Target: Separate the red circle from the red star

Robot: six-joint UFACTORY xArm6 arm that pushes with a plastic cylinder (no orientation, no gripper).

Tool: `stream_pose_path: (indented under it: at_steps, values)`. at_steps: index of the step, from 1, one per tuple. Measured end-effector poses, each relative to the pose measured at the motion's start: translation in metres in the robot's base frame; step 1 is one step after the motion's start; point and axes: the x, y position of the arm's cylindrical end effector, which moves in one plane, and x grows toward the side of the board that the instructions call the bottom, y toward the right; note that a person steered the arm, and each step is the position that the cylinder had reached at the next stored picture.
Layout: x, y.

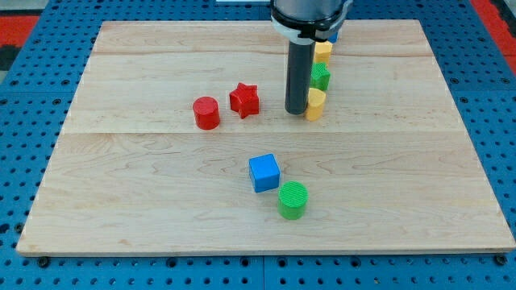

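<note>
The red circle [206,112] stands left of the board's middle. The red star [244,100] sits just to its right and slightly higher, with a small gap between them. My tip [296,110] is on the board to the right of the red star, about a block's width from it. The tip is close against a yellow block [315,104] on its right side.
A green block [320,76], another yellow block [322,51] and a partly hidden blue block [332,36] line up behind the rod towards the view's top. A blue cube [264,172] and a green circle [293,199] lie near the view's bottom middle. The wooden board [121,193] ends on all sides at a blue pegboard.
</note>
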Motion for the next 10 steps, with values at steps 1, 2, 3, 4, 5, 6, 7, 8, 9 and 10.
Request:
stream_pose_path:
  at_steps: [1,2,3,4,5,6,7,8,9,10]
  values:
    - [0.010,-0.002]
    - [0.044,-0.034]
    - [0.065,-0.115]
    - [0.065,-0.221]
    - [-0.004,-0.242]
    - [-0.026,-0.169]
    - [0.024,-0.098]
    - [0.037,-0.134]
    - [0.055,-0.155]
    - [0.082,-0.138]
